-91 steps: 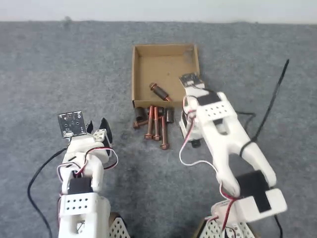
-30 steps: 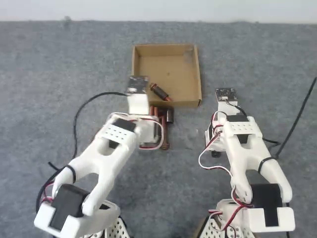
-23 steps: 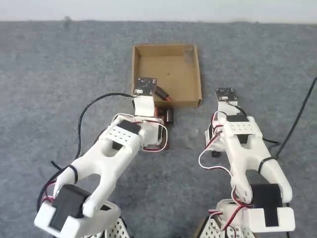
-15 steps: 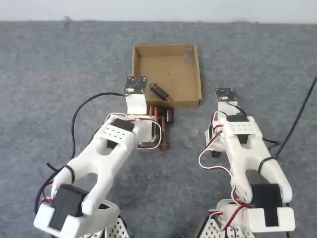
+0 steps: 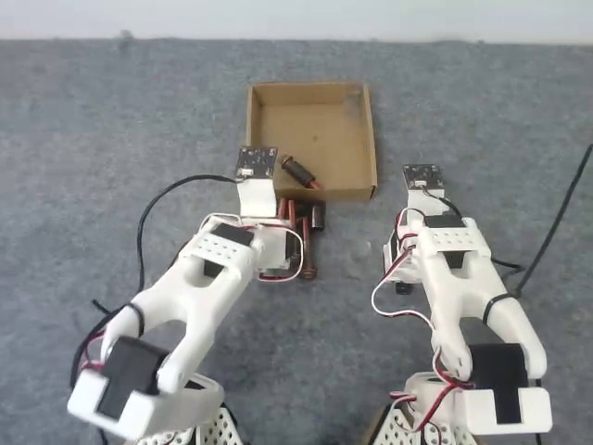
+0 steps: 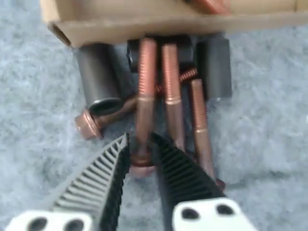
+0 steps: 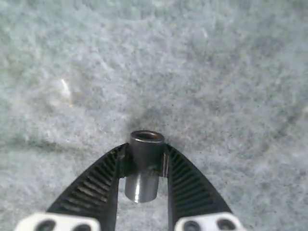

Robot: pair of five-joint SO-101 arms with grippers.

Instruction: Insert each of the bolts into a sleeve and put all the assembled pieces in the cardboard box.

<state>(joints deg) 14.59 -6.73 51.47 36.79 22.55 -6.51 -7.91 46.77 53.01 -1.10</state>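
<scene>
Fuzzy grey carpet [image 7: 216, 57] lies under both pincers. The right pincer [image 7: 144, 150] clamps a smooth dark sleeve [image 7: 143, 183]; the left pincer [image 6: 139, 139] is closing around a coppery threaded bolt [image 6: 146, 82].

The tabletop [image 5: 83, 139] is covered edge to edge in grey, felt-like fabric (coarse and flecked with paler fibres where it is seen close up). Along its far edge runs a pale, plain strip of wall [image 5: 296, 17].

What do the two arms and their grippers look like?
The left arm and right arm are white plastic with black motors and red, white and black wires. The left gripper and right gripper have dark ribbed fingers on white mounts.
</scene>
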